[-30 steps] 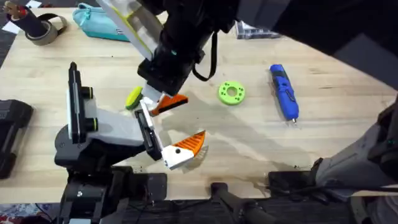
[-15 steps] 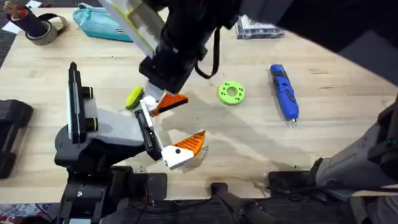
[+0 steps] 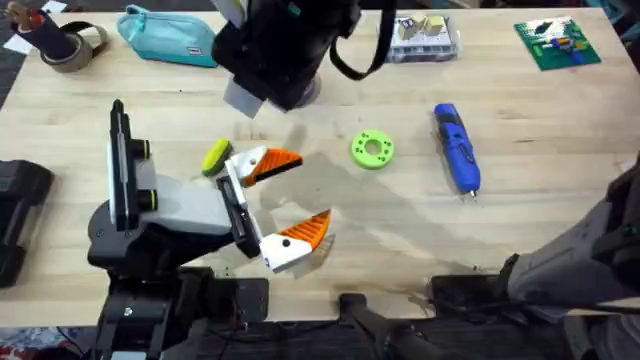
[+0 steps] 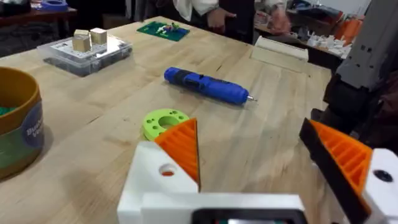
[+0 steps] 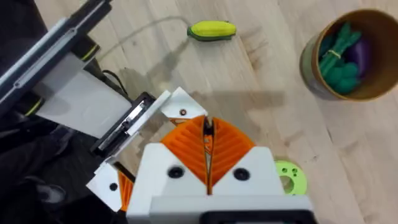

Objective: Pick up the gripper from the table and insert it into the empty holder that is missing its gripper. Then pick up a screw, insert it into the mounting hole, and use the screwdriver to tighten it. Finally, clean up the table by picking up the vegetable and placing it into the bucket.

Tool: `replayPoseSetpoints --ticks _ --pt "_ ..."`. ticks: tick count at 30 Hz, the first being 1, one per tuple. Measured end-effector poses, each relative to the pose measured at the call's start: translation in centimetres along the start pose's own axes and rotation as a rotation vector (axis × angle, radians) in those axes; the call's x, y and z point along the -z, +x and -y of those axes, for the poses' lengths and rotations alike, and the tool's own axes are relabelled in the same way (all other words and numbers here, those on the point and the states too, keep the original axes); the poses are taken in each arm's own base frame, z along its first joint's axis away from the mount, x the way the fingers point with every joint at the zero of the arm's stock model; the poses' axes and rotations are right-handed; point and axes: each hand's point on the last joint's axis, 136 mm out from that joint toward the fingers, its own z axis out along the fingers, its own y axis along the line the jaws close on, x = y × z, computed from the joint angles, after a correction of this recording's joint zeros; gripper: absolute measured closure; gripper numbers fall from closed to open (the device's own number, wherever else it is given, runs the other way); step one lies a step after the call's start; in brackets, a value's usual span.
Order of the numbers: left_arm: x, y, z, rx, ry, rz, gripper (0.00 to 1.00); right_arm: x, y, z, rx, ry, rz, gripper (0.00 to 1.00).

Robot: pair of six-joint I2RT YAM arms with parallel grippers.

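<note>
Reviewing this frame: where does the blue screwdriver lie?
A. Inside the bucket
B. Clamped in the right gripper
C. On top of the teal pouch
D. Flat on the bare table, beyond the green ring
D: the screwdriver lies flat on the table, on the far side of the green ring from the holder, with no gripper touching it.

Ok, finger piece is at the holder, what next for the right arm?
Probably insert the screw: the gripper sits at the holder, its mounting hole looks empty, and the right gripper is shut on a screw above it.
</note>
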Motion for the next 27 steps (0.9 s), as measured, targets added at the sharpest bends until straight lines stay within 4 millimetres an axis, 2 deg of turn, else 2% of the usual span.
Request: replayPoseSetpoints --ticks 4,9,13,22,27 --pt "0.0 0.0 0.0 0.0 0.0 0.0 0.014 -0.5 -0.1 -0.5 0.043 0.012 -0.016 0.996" --pt "0.0 0.0 0.0 0.0 0.0 0.0 0.014 -3.1 1.2 -1.1 0.1 0.014 -0.12 0.996" --pt "0.0 0.0 0.0 0.0 0.0 0.0 0.014 -4.3 1.8 -1.8 0.153 0.001 -0.165 0.996" --pt "0.0 0.0 0.0 0.0 0.0 0.0 0.014 -4.4 2.5 -2.2 0.209 -0.011 -0.196 0.996" --pt "0.0 0.0 0.0 0.0 0.0 0.0 0.014 -4.5 2.4 -3.4 0.255 -0.025 -0.196 0.996"
